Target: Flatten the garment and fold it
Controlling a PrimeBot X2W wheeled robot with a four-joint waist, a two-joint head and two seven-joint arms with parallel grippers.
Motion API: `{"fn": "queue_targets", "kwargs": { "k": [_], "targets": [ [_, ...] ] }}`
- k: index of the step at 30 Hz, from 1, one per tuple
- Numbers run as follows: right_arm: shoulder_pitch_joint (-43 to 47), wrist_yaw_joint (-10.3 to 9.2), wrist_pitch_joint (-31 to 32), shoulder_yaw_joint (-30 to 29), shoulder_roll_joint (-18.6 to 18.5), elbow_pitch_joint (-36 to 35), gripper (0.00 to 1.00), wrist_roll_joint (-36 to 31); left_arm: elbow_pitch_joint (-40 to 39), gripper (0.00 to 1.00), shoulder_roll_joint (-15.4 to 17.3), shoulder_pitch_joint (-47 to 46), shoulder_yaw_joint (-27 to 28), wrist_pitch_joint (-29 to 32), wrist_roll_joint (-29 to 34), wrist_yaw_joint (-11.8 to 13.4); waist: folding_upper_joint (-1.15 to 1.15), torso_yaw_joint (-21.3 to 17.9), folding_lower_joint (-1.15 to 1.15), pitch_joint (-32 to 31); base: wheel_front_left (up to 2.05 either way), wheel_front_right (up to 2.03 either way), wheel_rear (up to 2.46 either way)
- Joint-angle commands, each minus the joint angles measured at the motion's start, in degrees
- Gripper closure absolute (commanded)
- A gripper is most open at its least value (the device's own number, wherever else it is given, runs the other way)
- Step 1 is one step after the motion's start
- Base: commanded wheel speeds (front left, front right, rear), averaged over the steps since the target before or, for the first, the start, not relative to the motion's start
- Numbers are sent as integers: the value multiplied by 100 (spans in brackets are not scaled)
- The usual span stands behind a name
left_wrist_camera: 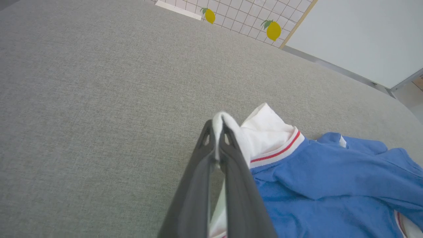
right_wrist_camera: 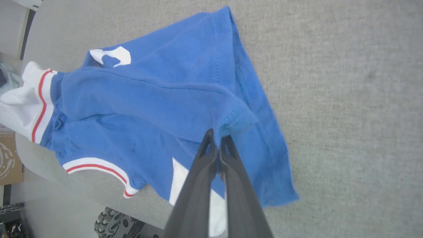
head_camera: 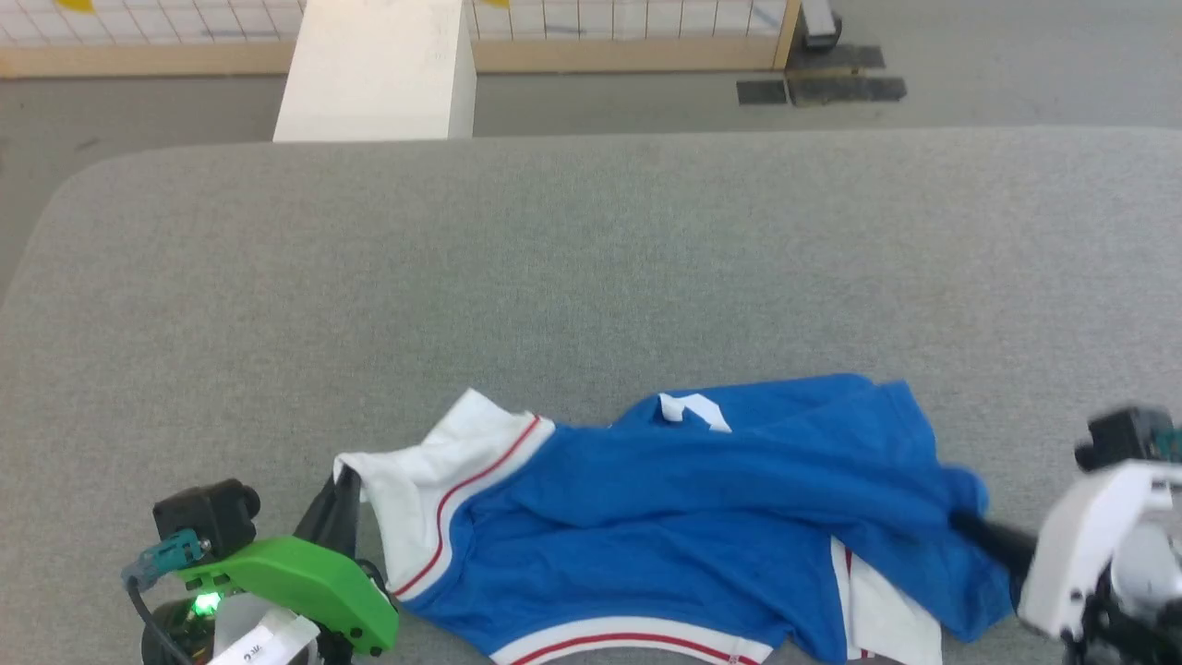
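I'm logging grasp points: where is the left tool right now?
Lower left in the head view, the left tool grips the white sleeve of the jersey on the grey table.

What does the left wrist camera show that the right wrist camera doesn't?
Left wrist view: the left gripper shut on the garment at its white sleeve, and lemon stickers on a tiled wall. Right wrist view: the right gripper pinching a blue fold, a cardboard box and dark wheels. Both: the blue garment on the grey table.
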Motion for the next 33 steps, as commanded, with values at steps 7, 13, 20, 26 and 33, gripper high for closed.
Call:
{"fn": "queue_targets", "kwargs": {
  "k": [7, 13, 20, 26, 33],
  "targets": [
    [729, -6, 231, -375, 326, -429, 100, 150, 139, 100, -139, 209, 30, -128, -233, -111, -1, 6, 1, -376, 0, 0, 0],
    [316, -6, 229, -428, 206, -721, 100, 153, 134, 100, -14, -57, 149, -90, -379, -330, -1, -14, 1, -556, 0, 0, 0],
    [-770, -6, 539, -461, -339, -904, 100, 251, -38, 100, 387, -1324, 335, 248, -359, -619, -1, 33, 1, -644, 0, 0, 0],
    [-1710, -6, 888, -608, -738, -873, 100, 405, 23, 100, 656, -2781, 322, 642, -227, -865, -1, 58, 1, -660, 0, 0, 0],
    [-2654, -6, 938, -675, -1052, -605, 100, 599, 406, 100, 832, -4244, 302, 872, -39, -1097, -1, 23, 1, -592, 0, 0, 0]
  ]
}}
